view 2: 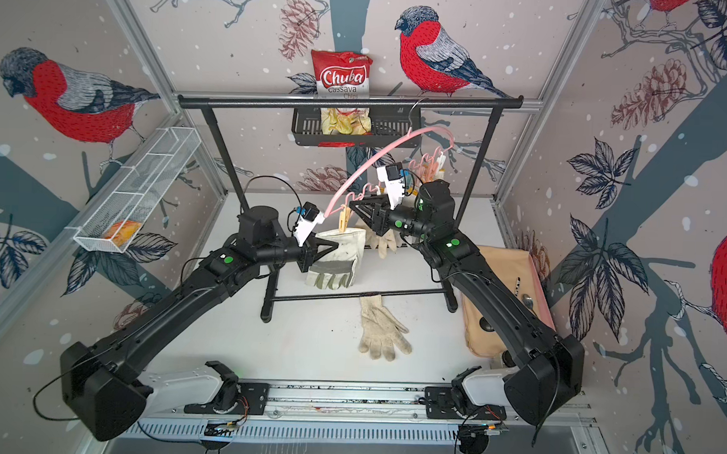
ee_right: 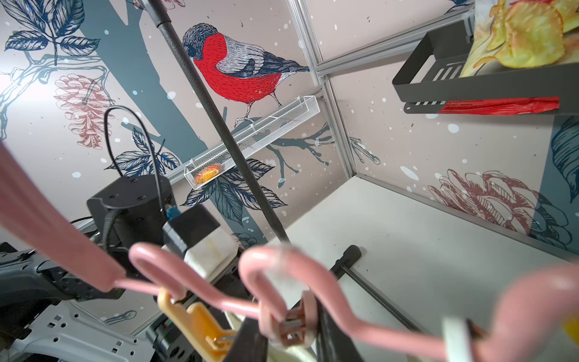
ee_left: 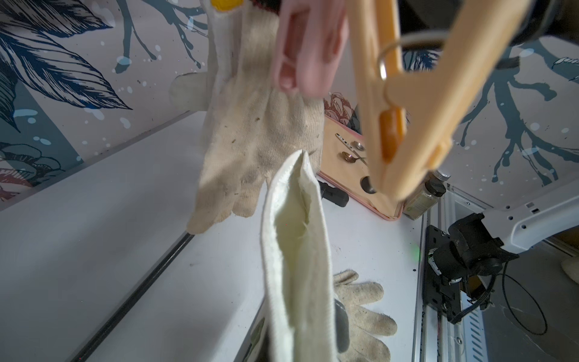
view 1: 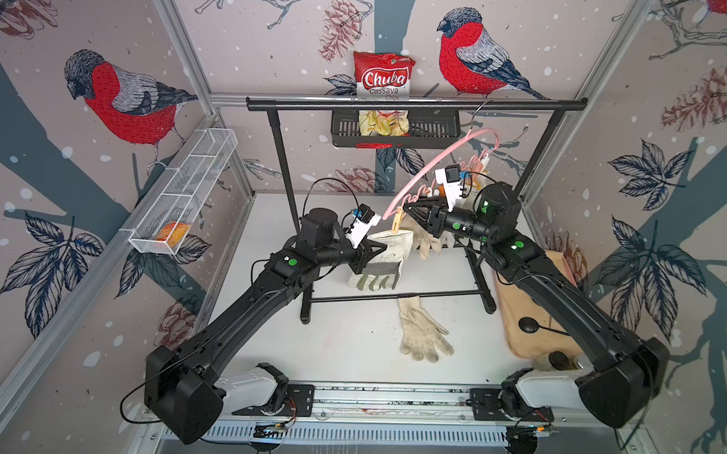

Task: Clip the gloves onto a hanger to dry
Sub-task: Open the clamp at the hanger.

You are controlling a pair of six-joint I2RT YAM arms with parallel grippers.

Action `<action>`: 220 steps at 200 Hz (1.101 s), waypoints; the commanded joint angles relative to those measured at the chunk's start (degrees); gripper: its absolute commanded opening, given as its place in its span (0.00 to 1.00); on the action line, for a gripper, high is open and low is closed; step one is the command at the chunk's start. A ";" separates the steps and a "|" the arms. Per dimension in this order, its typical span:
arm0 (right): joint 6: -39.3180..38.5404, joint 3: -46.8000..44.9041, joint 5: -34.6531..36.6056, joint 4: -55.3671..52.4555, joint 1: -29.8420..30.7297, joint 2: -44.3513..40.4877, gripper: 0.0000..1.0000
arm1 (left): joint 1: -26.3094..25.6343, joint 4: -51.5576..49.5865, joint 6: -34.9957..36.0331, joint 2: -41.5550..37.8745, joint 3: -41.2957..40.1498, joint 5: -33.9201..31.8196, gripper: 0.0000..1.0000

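Step in hand: clipping the canvas glove.

- Left gripper [view 1: 373, 259]: fingers clenched on the canvas glove [view 1: 394, 250], held cuff-up just under the orange peg [view 1: 396, 224].
- That peg is at the low end of the hanger [view 1: 435, 160], which hooks over the rack [view 1: 416, 105] bar and tilts towards the left arm.
- Left wrist view: cuff edge is beside the peg, not between its jaws.
- Right gripper [view 1: 410, 209] is up at the peg row, fingers seemingly either side of the pink peg [ee_right: 288, 322]. Can't tell if they're squeezing anything.
- Hung knit glove [ee_left: 260, 141] looks already clipped by the pink peg.
- Loose knit glove [view 1: 422, 334] lies flat on the table [view 1: 349, 352].

Next, my read: right pinches the orange peg open and left lifts the cuff edge in. Right lets go first, then left. The hanger swings freely, so it may shy away.
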 commanded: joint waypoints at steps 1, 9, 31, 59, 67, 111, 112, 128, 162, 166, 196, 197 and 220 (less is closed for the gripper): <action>-1.28 0.89 -1.06 -0.22 -0.38 -0.17 0.25 | 1.88 3.25 1.38 1.20 1.99 8.19 0.00; -1.33 0.93 -1.54 -0.24 -0.57 -0.20 0.24 | 1.91 2.60 2.95 1.48 2.61 9.32 0.00; -1.60 1.19 -2.46 -0.49 -1.02 -0.03 0.23 | 2.02 2.48 4.21 2.50 4.13 12.94 0.00; -2.13 1.88 -3.92 -1.15 -1.33 0.35 0.23 | 1.99 1.07 4.45 4.69 7.83 15.75 0.00; -2.26 2.07 -4.37 -1.31 -1.43 0.50 0.23 | 2.04 0.70 4.74 5.11 8.55 16.01 0.00; -2.64 2.35 -5.63 -1.93 -1.49 0.76 0.22 | 2.12 -0.66 5.93 7.04 10.46 15.58 0.00; -2.64 2.34 -5.63 -1.94 -1.51 0.76 0.22 | 2.14 -0.67 5.96 7.09 10.49 15.50 0.00; -2.86 2.34 -5.93 -2.10 -1.58 0.54 0.22 | 2.09 -1.41 6.51 7.96 11.01 14.69 0.00; -3.08 2.21 -6.38 -2.31 -1.73 0.24 0.22 | 2.08 -2.41 7.58 9.70 12.03 12.63 0.00; -3.15 2.17 -6.41 -2.38 -1.78 0.18 0.22 | 2.08 -2.44 7.58 9.83 12.14 12.47 0.00; -3.34 1.91 -7.02 -2.43 -1.85 0.09 0.18 | 2.16 -2.12 7.60 10.57 13.28 11.83 0.00; -3.34 1.90 -6.98 -2.45 -1.82 0.08 0.18 | 2.16 -2.15 7.59 10.57 13.30 11.83 0.00; -3.65 1.81 -6.99 -2.72 -1.95 0.05 0.17 | 2.19 -2.42 7.50 10.91 14.48 12.00 0.00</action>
